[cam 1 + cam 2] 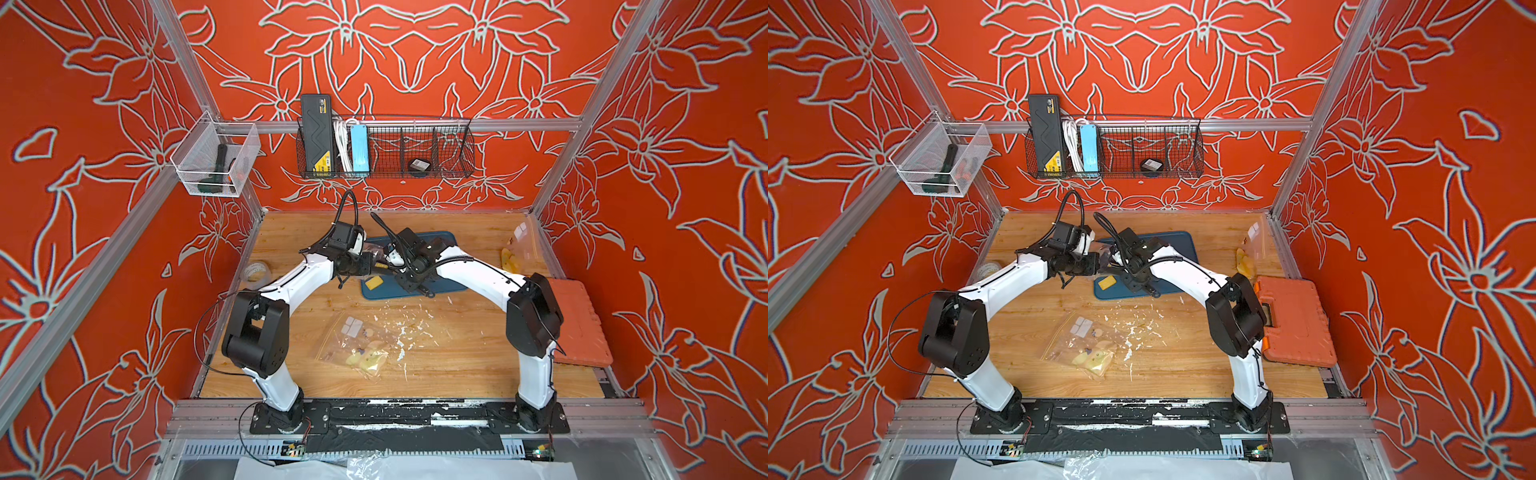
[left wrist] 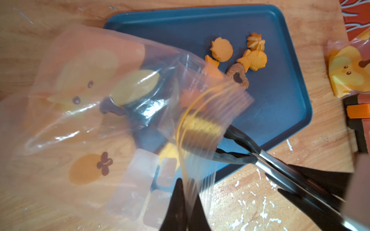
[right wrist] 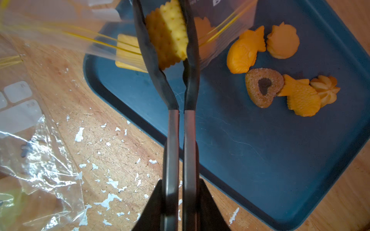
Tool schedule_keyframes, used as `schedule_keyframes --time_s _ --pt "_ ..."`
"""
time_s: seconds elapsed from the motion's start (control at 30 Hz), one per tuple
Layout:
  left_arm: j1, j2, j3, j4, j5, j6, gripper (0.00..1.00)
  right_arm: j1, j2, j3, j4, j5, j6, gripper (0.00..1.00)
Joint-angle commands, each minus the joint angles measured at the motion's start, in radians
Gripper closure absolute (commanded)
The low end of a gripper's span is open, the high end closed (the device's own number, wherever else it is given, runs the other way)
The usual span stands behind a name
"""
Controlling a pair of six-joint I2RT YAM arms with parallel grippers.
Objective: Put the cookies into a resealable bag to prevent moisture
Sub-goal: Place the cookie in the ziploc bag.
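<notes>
Right claw [image 3: 181, 185]: mine, clamped on tongs [image 3: 176, 130]; square cookie [image 3: 168, 38] pinched at top centre.
Left claw [image 2: 185, 192]: mine, pinched shut on bag [image 2: 80, 100] rim.
Cookies [image 3: 243, 54]: upper right, on tray [image 3: 260, 160].
Risk: floppy mouth (barely open) snags tongs, cookie falls outside.

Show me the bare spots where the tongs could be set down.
Free: the table between the lying bag and the right arm; the far strip between tray and the wall-side bag; the tray's blue stretch beside the cookies. Crowded: the tray's left side, where the left gripper pinches the open bag and the tongs in the right gripper reach in.
</notes>
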State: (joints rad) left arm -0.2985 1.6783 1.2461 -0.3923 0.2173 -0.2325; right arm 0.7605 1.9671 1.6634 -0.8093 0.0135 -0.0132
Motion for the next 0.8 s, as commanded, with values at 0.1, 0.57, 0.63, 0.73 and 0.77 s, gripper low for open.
schedule_keyframes --time_s 0.1,0.57,0.63,0.73,0.77 --pt "0.006 -0.023 -0.013 0.039 0.08 0.011 1.0 0.005 -0.023 0.032 0.021 -0.076 0.005 0.73" --pt "0.006 -0.003 -0.005 0.027 0.096 0.014 1.0 0.006 0.013 0.116 0.009 -0.068 0.023 0.55" --pt "0.006 0.0 -0.005 0.027 0.095 0.014 1.0 0.006 0.009 0.117 0.007 -0.068 0.022 0.5" --pt "0.006 0.002 -0.003 0.024 0.093 0.013 1.0 0.005 0.005 0.115 0.007 -0.073 0.024 0.49" --pt "0.006 0.002 -0.003 0.023 0.092 0.013 1.0 0.005 0.003 0.115 0.006 -0.073 0.024 0.49"
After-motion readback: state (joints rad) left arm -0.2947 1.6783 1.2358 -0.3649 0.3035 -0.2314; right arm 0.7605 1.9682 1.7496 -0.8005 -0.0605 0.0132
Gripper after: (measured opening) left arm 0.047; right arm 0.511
